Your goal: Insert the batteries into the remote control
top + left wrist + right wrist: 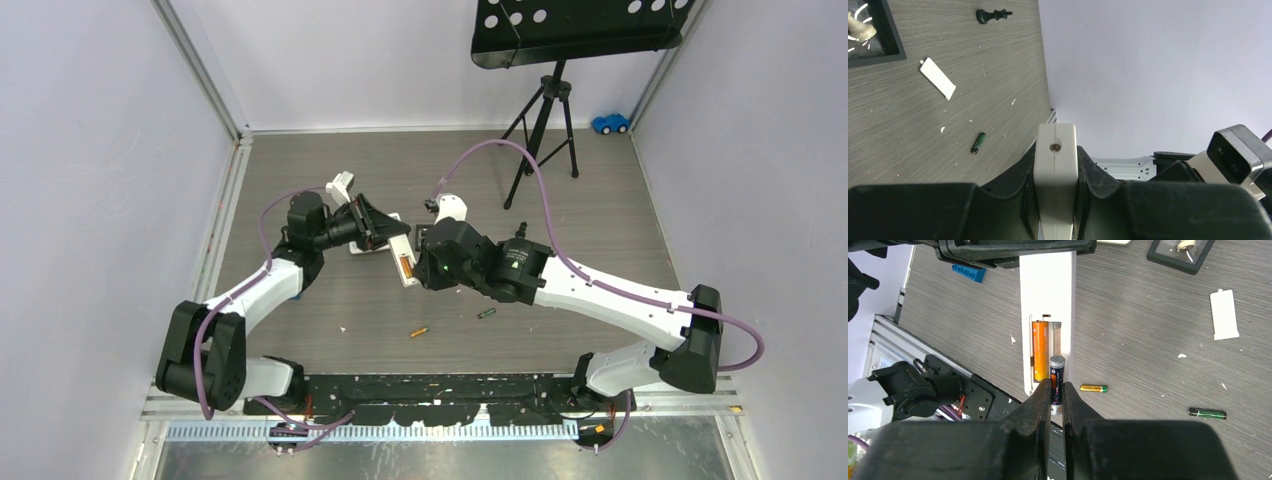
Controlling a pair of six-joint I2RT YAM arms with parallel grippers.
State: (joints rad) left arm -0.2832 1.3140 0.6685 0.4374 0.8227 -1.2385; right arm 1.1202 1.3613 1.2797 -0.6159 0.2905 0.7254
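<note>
The left claw (372,226) is clamped on one end of the remote control (1047,290) and holds it clear of the worktop (1148,340), with the dull back turned up towards the other arm. This grip seems chosen to leave the open battery bay at the opposite end free of fingers and easy to reach. One orange battery (1040,350) already lies in the left channel of that bay. Beside it, the empty slot (1057,337) shows its bare metal contact. The right claw (1056,386) is closed on the lower half of a dark battery (1057,371), whose free upper end pokes out at the near end of that empty slot. That way the tip can probably go in first. Whether the tip already touches the remote cannot be told. The step in hand looks like seating this second cell. Two more cells lie loose on the worktop just beyond the remote, a gold battery (1093,388) and, farther off, a green-and-black battery (1207,413). The white cover (1224,314) lies well apart, out of the way until the bay is filled.
</note>
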